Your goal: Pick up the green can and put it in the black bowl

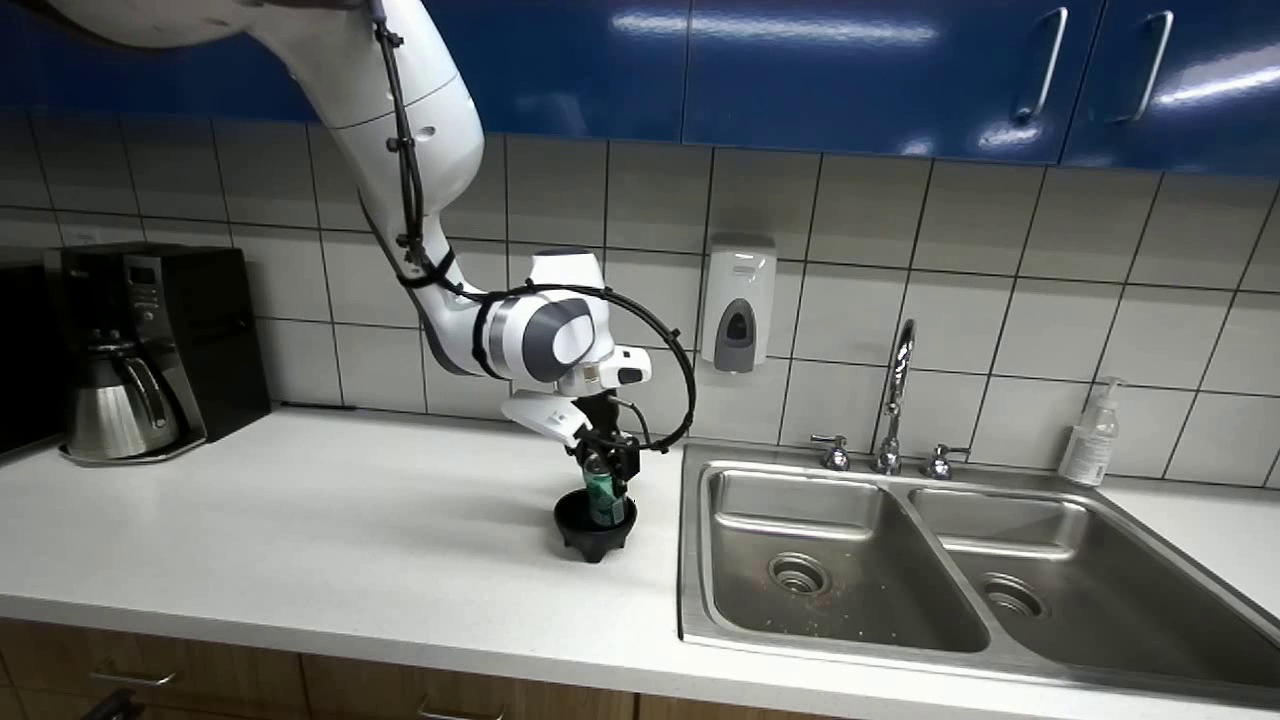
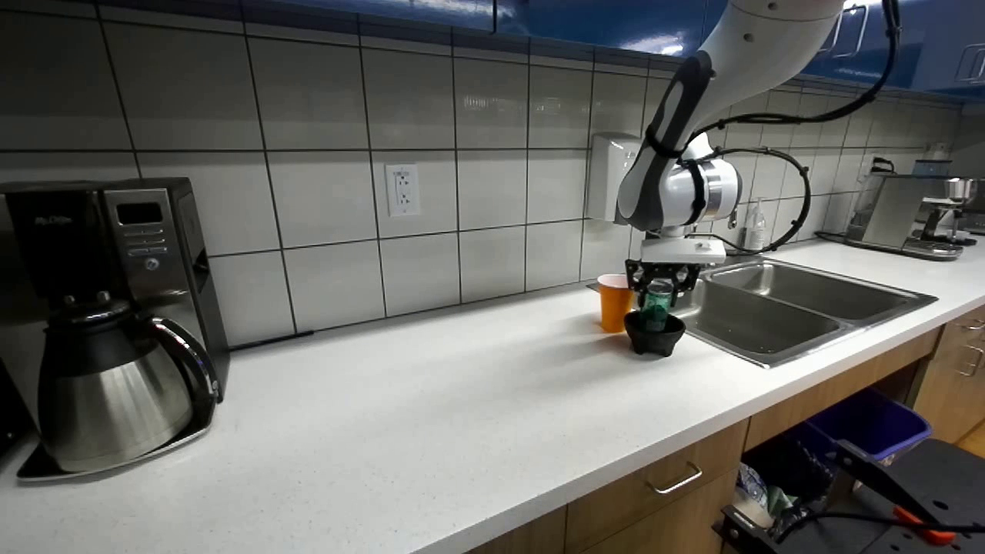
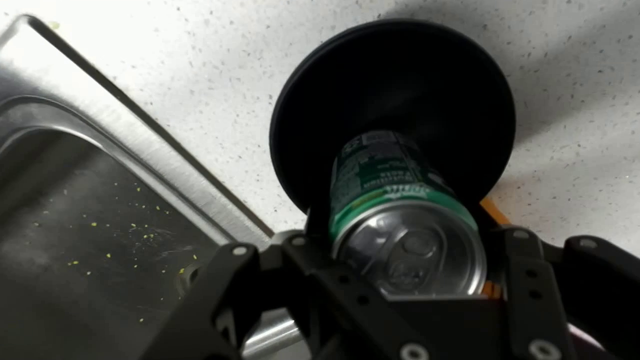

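The green can [image 1: 604,500] stands about upright with its lower part inside the black bowl [image 1: 592,541]. Both show again in the other exterior view, the can [image 2: 656,305] and the bowl [image 2: 653,342]. My gripper [image 1: 606,470] points down with a finger on either side of the can's upper part. In the wrist view the can's silvery top [image 3: 410,250] sits between the fingers, which look to press on both its sides. The bowl [image 3: 395,75] opens beyond the can's lower end. Whether the can's base touches the bowl's bottom is hidden.
An orange cup [image 2: 614,304] stands right beside the bowl, towards the wall; it is hidden in an exterior view. The steel double sink [image 1: 840,560] lies close on one side. A coffee maker [image 2: 115,331] is at the counter's far end. A soap dispenser [image 1: 738,305] hangs on the wall.
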`<state>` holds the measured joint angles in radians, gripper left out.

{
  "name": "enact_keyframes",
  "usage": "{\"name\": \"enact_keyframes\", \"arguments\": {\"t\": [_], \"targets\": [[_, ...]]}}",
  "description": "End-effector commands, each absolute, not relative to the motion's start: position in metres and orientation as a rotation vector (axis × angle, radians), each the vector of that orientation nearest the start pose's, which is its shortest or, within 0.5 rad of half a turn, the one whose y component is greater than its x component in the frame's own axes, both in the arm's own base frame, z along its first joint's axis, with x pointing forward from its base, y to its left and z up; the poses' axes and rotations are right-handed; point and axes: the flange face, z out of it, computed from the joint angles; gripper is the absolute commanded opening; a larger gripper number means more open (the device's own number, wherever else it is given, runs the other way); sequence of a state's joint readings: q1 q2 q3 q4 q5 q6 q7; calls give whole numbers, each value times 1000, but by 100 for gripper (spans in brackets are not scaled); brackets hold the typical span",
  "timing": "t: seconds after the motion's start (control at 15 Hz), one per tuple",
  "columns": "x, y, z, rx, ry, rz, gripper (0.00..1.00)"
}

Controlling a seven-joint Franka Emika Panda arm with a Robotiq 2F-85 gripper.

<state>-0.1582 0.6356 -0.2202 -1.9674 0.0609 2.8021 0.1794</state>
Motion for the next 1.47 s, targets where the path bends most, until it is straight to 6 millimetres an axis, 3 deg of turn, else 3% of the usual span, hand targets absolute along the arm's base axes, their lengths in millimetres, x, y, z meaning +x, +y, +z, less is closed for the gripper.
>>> {"name": "enact_keyframes", "arguments": {"t": [0.0,0.07,0.13,0.27,0.87,1.07,1.4], "targets": [[599,-235,175,-3116,932,-332,39],[600,-235,175,-3116,937,-330,39],[600,-235,174,-3114,941,-327,89],[600,-236,174,-3110,952,-333,97],[590,-236,191,-3104,929,-357,100],[575,-233,198,-3107,890,-347,100],[530,-222,211,-3117,829,-317,100]]}}
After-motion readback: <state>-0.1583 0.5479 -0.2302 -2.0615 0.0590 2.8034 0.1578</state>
